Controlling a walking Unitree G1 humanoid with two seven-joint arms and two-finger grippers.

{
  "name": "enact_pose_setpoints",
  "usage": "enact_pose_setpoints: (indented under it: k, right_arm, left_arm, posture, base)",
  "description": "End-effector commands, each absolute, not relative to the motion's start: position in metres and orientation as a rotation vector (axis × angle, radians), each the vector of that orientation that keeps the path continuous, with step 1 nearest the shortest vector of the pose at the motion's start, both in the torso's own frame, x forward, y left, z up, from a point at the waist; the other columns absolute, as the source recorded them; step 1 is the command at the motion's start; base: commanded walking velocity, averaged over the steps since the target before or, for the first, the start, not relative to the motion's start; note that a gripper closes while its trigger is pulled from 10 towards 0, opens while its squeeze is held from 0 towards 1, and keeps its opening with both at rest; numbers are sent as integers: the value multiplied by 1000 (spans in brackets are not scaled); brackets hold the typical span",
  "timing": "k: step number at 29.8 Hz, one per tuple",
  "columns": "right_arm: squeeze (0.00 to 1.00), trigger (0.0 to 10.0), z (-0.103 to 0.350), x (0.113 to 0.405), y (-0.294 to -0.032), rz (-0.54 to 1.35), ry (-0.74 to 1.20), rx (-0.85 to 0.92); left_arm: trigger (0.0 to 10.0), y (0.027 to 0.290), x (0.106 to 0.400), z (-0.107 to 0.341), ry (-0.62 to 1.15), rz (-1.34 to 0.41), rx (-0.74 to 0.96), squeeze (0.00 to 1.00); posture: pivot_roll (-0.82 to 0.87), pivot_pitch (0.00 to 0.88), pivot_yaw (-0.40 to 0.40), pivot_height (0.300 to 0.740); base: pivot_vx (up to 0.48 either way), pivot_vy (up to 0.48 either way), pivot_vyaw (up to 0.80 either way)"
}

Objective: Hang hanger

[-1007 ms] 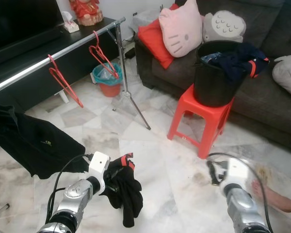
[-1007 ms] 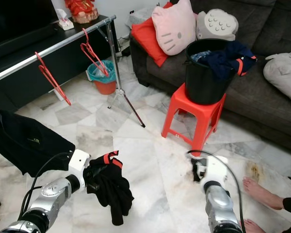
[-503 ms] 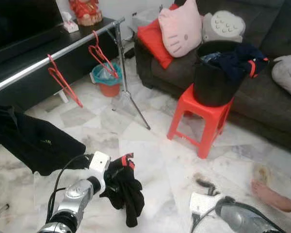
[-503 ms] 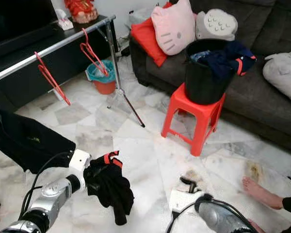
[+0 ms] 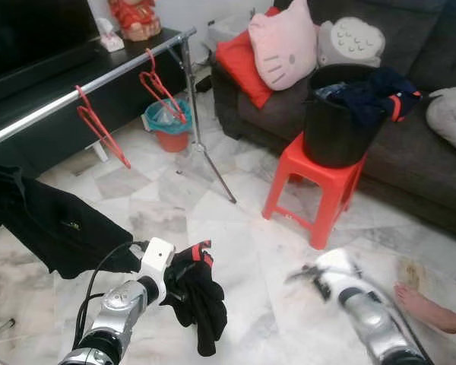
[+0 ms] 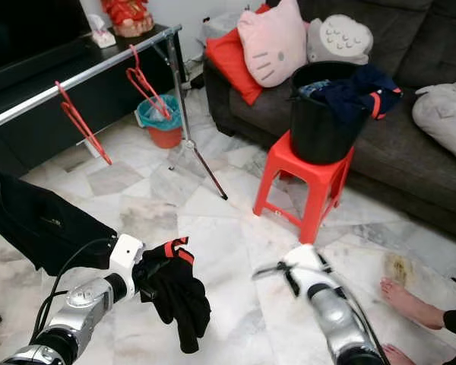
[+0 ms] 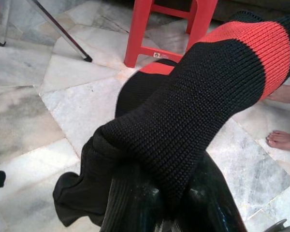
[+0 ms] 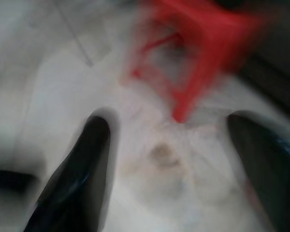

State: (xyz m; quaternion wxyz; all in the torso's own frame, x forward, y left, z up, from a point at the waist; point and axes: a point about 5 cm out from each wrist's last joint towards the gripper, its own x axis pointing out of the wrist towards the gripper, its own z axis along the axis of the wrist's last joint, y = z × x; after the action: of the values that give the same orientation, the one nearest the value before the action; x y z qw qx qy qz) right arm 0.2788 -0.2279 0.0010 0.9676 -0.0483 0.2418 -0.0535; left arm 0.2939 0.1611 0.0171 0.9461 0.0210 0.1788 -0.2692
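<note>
Two red hangers (image 5: 99, 129) (image 5: 161, 85) hang on one rail (image 5: 91, 74). Left gripper (image 5: 176, 281) fingers pinch one black garment (image 5: 197, 296) below the rail; right gripper (image 8: 164, 164) fingers spread.

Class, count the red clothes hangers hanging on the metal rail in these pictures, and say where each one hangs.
2. One red hanger hangs near the middle of the metal rail; the other red hanger hangs nearer the rail's far end, above the teal bin. The rail's near end lies out of view, so more may hang there.
</note>
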Motion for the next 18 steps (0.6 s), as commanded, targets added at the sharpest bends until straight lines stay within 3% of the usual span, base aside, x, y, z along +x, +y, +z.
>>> enact_pose_setpoints:
  k: [1,3,10,14,16,17,18]
  right_arm:
    - [0,10000,-8,271,-233,-255,524,220]
    - [0,10000,-10,271,-233,-364,486,556]
    - [0,10000,-10,273,-232,-484,356,1151]
    - [0,10000,-12,272,-231,-511,353,1252]
    - [0,10000,-12,272,-230,-491,367,1214]
    - [0,10000,-12,272,-229,-468,374,1143]
    - [0,10000,-9,272,-231,-424,395,932]
  left_arm:
    - [10000,163,295,19,356,-551,51,0]
    - [10000,163,295,19,356,-551,52,0]
    - [10000,164,295,19,357,-551,53,0]
    - [10000,164,295,19,358,-554,54,0]
    - [10000,163,295,19,358,-555,53,0]
    - [10000,163,295,19,358,-556,53,0]
    - [10000,163,295,19,358,-556,52,0]
  posture:
    - [-22,56,73,740]
    - [-20,57,73,740]
    - [-17,59,74,740]
    - [-18,59,74,740]
    - [-17,59,74,740]
    - [-18,58,73,740]
    - [-18,58,74,740]
  base:
    - [0,0,0]
    - [0,0,0]
    - [0,0,0]
    - [0,0,0]
    - [0,0,0]
    - [0,0,0]
    - [0,0,0]
